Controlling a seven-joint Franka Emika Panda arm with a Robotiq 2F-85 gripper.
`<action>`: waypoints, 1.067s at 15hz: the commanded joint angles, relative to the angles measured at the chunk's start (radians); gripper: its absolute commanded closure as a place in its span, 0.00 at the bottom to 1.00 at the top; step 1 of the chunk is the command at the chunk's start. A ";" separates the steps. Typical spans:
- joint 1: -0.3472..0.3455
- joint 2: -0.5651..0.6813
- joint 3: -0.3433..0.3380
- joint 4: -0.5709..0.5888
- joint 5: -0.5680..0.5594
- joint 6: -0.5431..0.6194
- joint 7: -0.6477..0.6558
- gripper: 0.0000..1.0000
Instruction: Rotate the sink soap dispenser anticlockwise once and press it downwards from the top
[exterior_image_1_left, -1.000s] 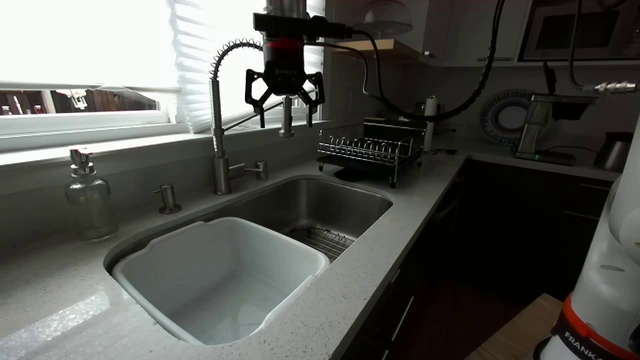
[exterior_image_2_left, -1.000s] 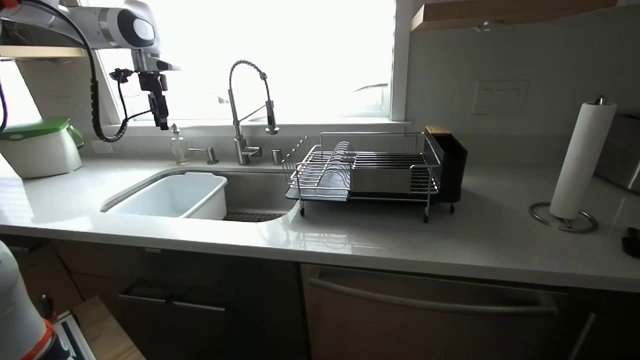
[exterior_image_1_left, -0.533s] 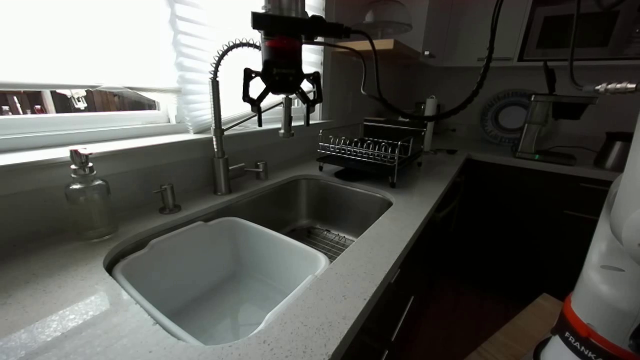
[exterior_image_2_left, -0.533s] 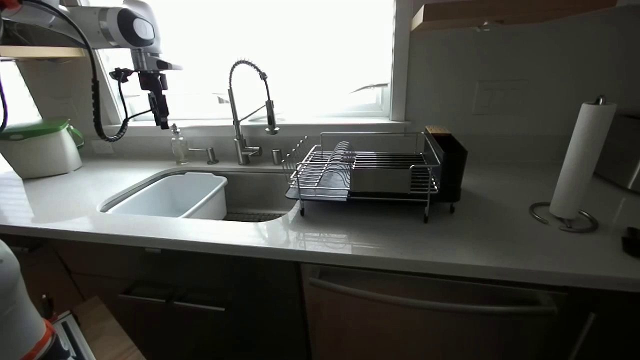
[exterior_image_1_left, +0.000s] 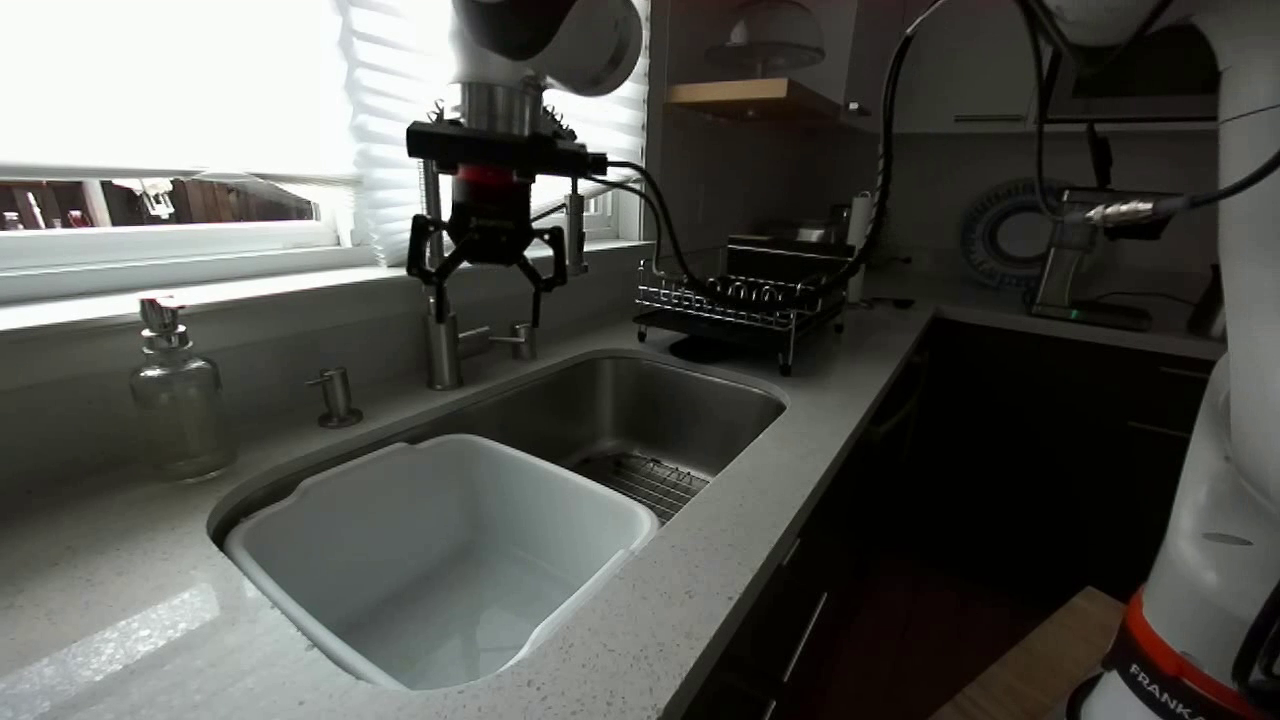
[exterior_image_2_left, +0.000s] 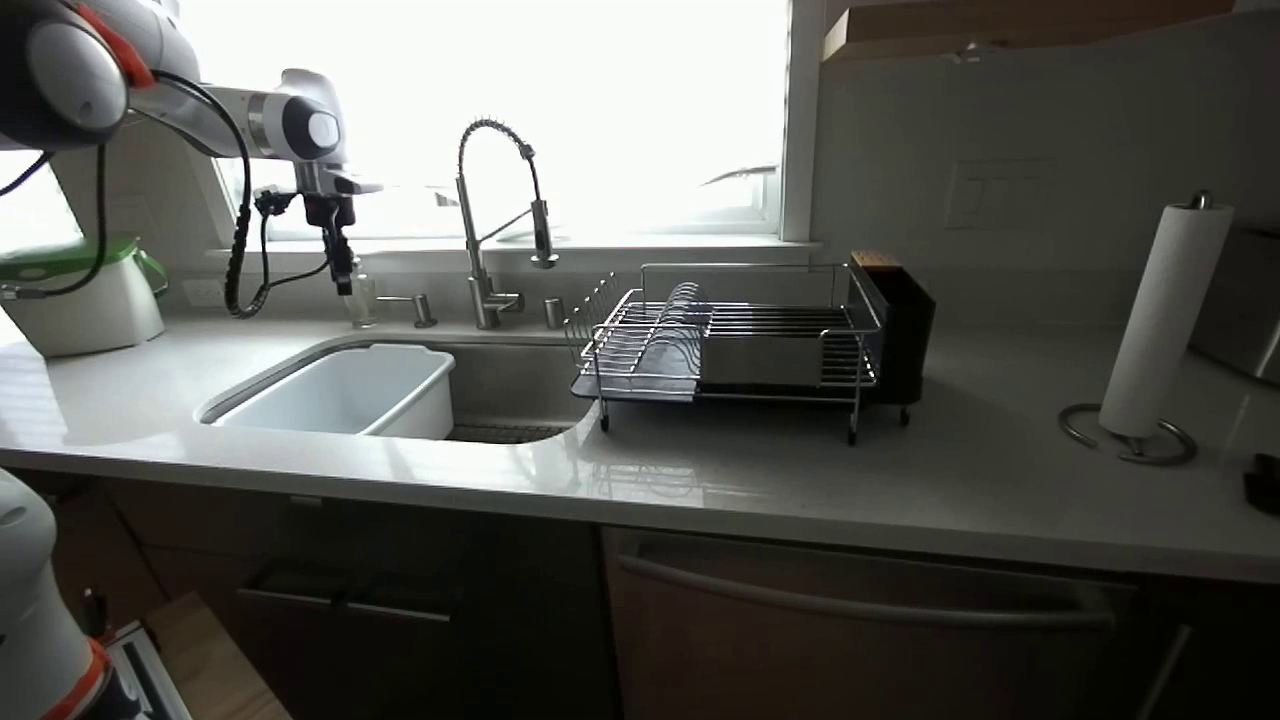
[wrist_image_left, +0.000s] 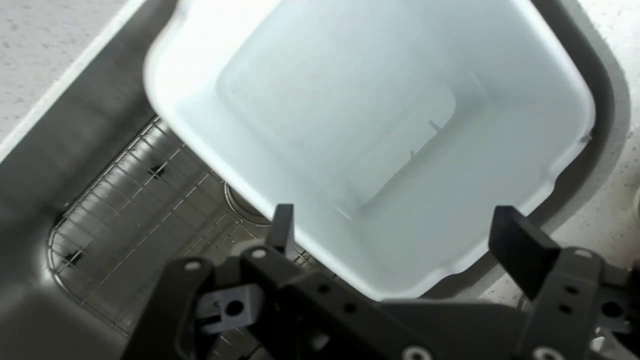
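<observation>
- Lowered and shifted sideways since the earlier frame: my black two-finger gripper (exterior_image_1_left: 488, 305).
- Fingers (wrist_image_left: 524, 252): spread wide apart, holding nothing.
- Short, grey, thin-nozzled metal soap dispenser (exterior_image_1_left: 338, 402): upright on the pale speckled countertop (exterior_image_1_left: 100, 540), lower than my gripper and apart from it, between the clear glass pump bottle (exterior_image_1_left: 180, 410) and the tall metal spring-coil faucet (exterior_image_1_left: 443, 350).

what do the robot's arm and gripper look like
The arm is white, with dark joint sections, an orange-red band and white lettering starting FRANK. The gripper is black, with two angular fingers and a red patch. Black cables hang alongside.
</observation>
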 joint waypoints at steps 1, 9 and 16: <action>0.062 0.154 -0.048 0.138 0.002 0.064 0.092 0.00; 0.141 0.401 -0.100 0.388 0.057 0.212 0.134 0.00; 0.196 0.538 -0.114 0.543 0.052 0.306 0.082 0.00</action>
